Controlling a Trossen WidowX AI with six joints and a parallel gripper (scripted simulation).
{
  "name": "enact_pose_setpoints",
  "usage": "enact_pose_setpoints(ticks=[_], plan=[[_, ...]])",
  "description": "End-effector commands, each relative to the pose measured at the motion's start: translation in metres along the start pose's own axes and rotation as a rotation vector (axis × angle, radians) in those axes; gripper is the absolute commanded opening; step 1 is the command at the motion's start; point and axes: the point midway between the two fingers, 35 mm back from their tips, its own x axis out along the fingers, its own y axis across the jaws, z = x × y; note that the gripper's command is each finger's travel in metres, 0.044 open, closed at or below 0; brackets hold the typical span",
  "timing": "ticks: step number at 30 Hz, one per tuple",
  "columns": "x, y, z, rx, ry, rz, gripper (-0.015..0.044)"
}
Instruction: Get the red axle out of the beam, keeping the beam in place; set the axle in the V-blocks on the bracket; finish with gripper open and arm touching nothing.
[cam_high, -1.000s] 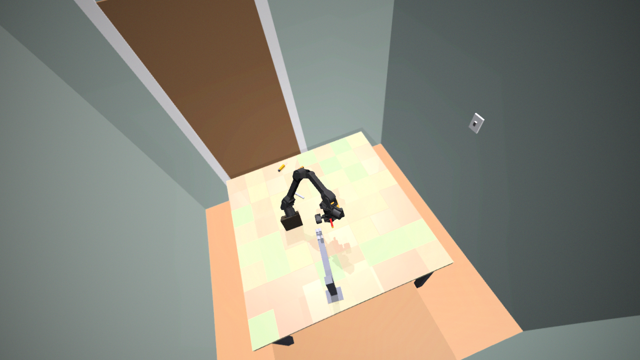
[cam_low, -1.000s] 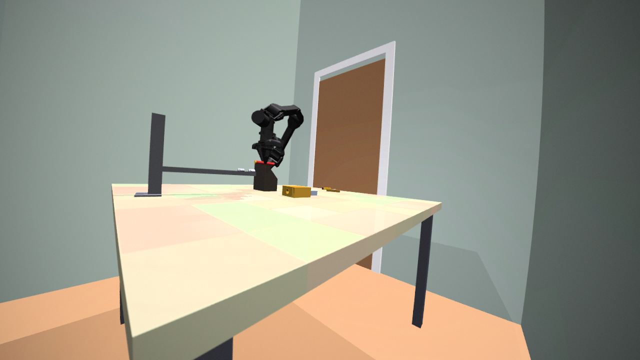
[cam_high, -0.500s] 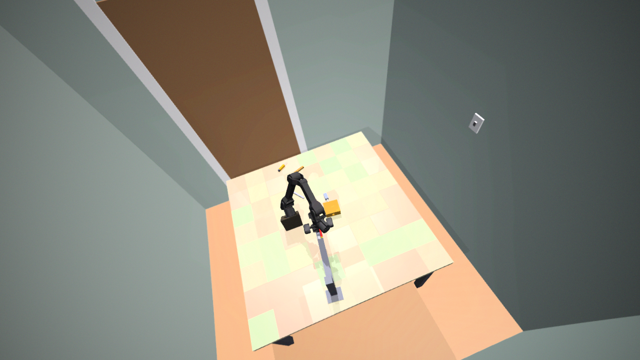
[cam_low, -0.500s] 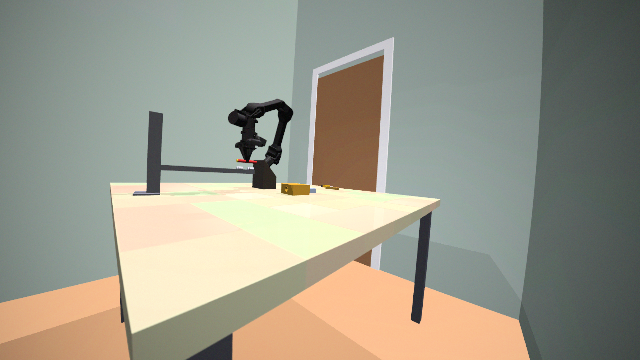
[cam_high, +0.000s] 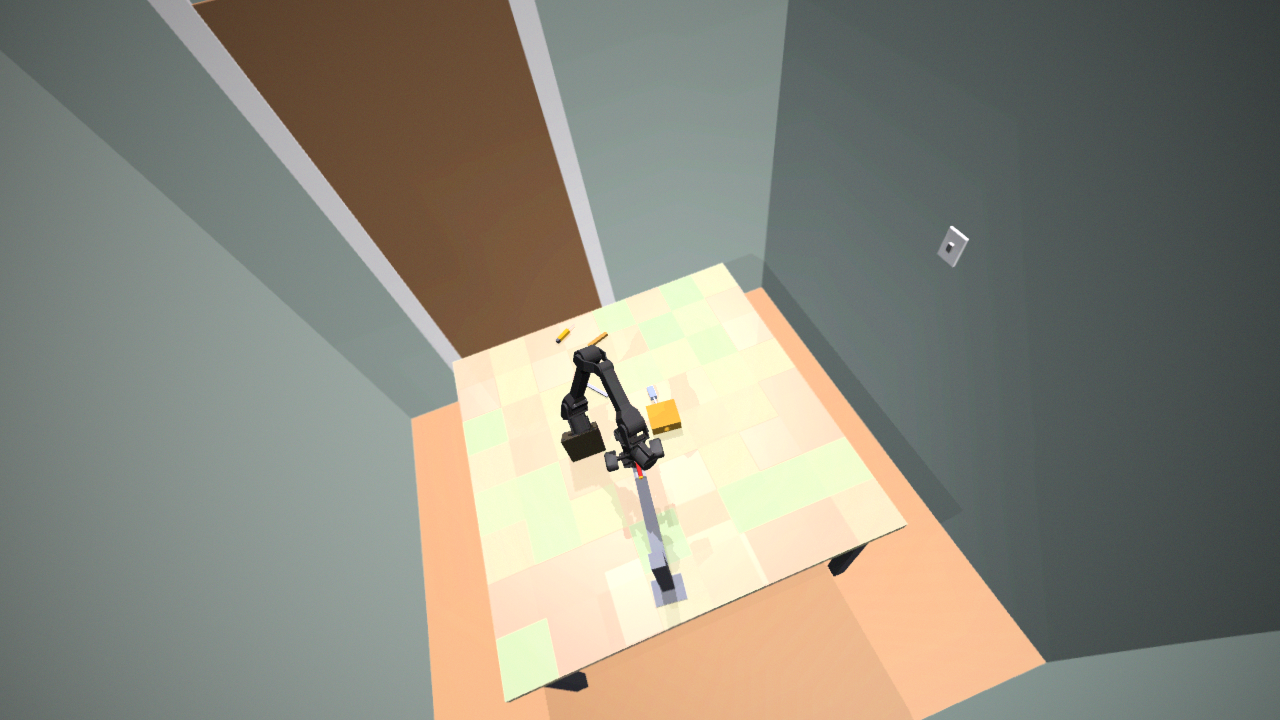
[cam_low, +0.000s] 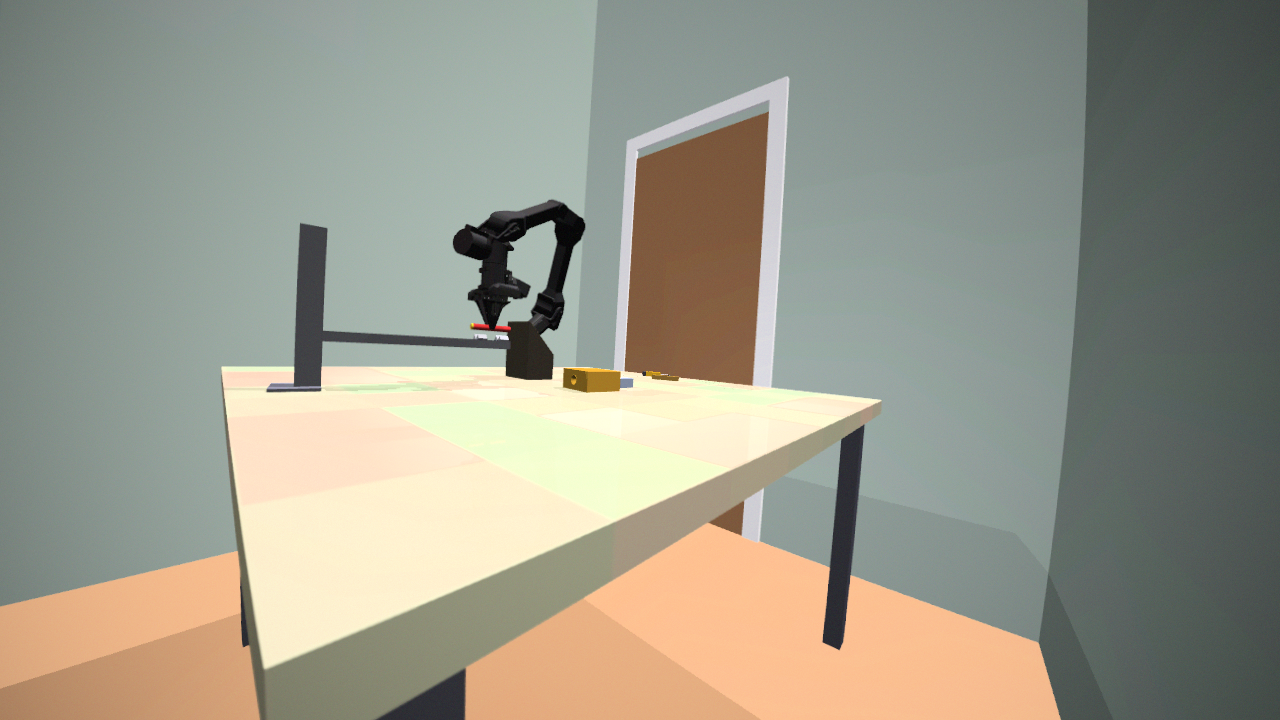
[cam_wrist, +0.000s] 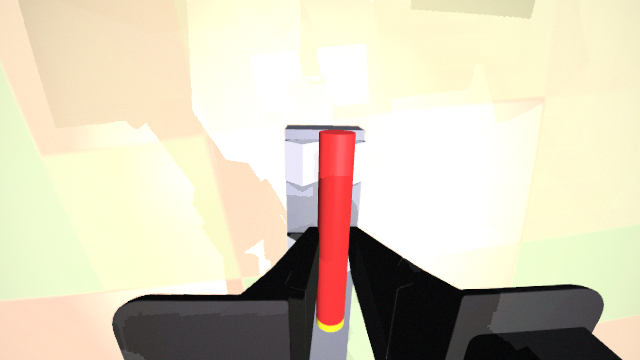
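Note:
My gripper (cam_low: 491, 326) (cam_wrist: 332, 235) is shut on the red axle (cam_high: 639, 470) (cam_low: 478, 326) (cam_wrist: 337, 200), around its middle. The axle is level, its yellow end toward the bracket's post, and runs roughly along the bracket arm (cam_high: 648, 508) (cam_low: 402, 339). In the exterior view it hangs a little above the two pale V-blocks, the left one (cam_low: 480, 337) and the right one (cam_low: 502, 337). In the wrist view the axle appears right of the middle of the far V-block (cam_wrist: 300, 162); the near V-block is mostly hidden by the fingers. The orange beam (cam_high: 663, 414) (cam_low: 597, 380) rests on the table, apart from the axle.
The bracket's dark upright post (cam_low: 310, 304) stands at the far end of its arm. A blue-grey piece (cam_high: 652, 393) (cam_low: 626, 382) sits behind the beam. A yellow-and-black item (cam_high: 563, 335) and an orange-brown bar (cam_high: 597, 339) lie near the back. My base (cam_high: 582, 442) stands left of the beam.

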Motion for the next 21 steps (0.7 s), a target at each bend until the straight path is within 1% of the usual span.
enact_pose_setpoints(ticks=[1,9,21], plan=[[0.0083,0.0023,0.0023,0.001,-0.010,0.005,0.0000],[0.0136,0.0024,0.0024,0.000,-0.010,0.005,0.0000],[0.0108,0.0014,0.0007,-0.008,-0.002,0.006,0.0315]])
